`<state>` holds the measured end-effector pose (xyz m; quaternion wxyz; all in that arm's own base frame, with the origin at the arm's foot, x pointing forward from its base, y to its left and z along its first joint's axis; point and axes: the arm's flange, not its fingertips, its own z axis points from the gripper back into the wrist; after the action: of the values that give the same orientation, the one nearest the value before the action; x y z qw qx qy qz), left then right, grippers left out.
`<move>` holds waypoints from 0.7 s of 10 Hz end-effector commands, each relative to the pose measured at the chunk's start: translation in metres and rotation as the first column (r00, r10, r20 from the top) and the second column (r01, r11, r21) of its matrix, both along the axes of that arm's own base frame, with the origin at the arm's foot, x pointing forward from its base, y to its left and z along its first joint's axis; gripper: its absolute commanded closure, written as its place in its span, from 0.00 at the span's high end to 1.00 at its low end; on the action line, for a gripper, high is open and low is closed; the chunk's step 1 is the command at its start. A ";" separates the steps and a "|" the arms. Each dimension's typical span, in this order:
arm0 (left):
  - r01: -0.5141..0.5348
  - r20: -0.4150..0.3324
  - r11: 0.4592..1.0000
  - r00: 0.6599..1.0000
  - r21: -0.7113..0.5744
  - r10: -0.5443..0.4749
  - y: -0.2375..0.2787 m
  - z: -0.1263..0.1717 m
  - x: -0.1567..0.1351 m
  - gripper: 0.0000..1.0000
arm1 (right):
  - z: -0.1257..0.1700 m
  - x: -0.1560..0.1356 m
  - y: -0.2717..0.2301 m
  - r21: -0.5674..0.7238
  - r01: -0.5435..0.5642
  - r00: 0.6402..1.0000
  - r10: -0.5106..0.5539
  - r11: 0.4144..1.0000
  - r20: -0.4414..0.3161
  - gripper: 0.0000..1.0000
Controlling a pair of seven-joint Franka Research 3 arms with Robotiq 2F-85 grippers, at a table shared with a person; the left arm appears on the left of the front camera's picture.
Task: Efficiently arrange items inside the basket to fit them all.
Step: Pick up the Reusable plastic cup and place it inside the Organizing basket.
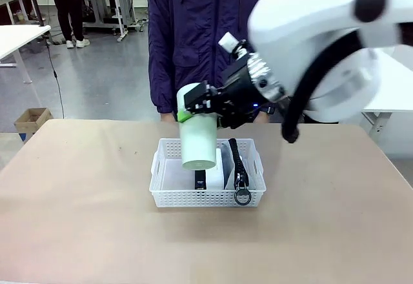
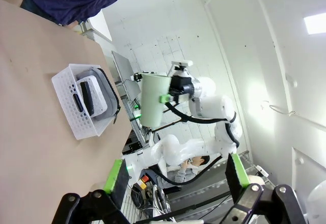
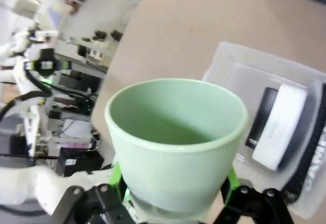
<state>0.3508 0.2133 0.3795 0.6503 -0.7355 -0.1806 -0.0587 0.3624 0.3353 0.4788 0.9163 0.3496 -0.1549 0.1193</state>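
My right gripper is shut on the pale green cup. It holds the cup in the air over the white basket, mouth tilted upward. In the right wrist view the cup sits between the gripper's green pads. In the basket lie the black stapler, the small white box and the grey pouch, whose black zipper and ring pull run along the right wall. My left gripper stands open and holds nothing, well away from the basket.
A person in a dark blue jacket stands at the table's far edge, right behind the basket. The tan tabletop is bare around the basket. My right arm's large white links hang over the right half of the table.
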 end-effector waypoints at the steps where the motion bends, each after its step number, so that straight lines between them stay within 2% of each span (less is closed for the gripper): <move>1: -0.002 0.001 1.000 1.000 0.007 0.002 -0.002 0.003 -0.002 1.00 | -0.015 0.044 0.032 -0.025 -0.007 0.994 0.004 1.000 -0.107 0.87; 3: -0.002 0.001 1.000 1.000 0.007 0.002 -0.002 0.003 -0.002 1.00 | -0.036 0.071 0.047 0.007 0.075 0.990 -0.074 0.997 -0.124 0.87; 5: -0.002 0.001 1.000 1.000 0.007 0.002 -0.002 0.003 -0.002 1.00 | -0.063 0.087 0.059 0.002 0.065 0.979 -0.063 0.998 -0.195 0.87; 6: -0.002 0.001 1.000 1.000 0.007 0.002 -0.002 0.003 -0.002 1.00 | -0.071 0.090 0.064 -0.031 0.081 0.982 -0.085 0.996 -0.171 0.87; 7: -0.002 0.001 1.000 1.000 0.007 0.002 -0.002 0.003 -0.002 1.00 | -0.068 0.082 0.065 -0.019 0.090 0.989 -0.092 0.996 -0.113 0.87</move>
<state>0.3507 0.2133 0.3796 0.6504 -0.7355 -0.1807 -0.0586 0.4493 0.3921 0.3997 0.9286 0.3545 -0.0876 0.0662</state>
